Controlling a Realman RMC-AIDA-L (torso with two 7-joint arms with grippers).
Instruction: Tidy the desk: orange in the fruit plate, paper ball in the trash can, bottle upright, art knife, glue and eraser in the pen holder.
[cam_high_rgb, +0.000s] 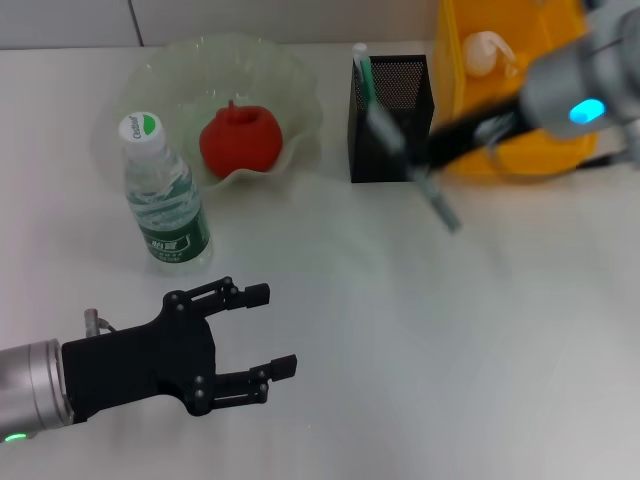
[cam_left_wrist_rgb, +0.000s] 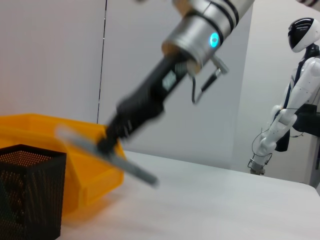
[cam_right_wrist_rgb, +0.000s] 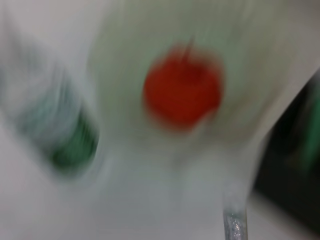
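White desk under me — my right gripper (cam_high_rgb: 425, 170), seemingly clamped on the glue (cam_high_rgb: 415, 175), holds it tilted just beside the pen holder (cam_high_rgb: 392, 120); left gripper (cam_high_rgb: 262, 330) rests spread.

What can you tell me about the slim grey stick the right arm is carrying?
The slim grey glue stick is pen-length with a paler, clear-looking end, and looks like plastic. The right gripper grips it near its middle, above the white table. It hangs tilted, the upper end over the square black mesh pen holder, the lower end pointing away from it. Nothing else touches it; it is blurred, so no finer detail shows.
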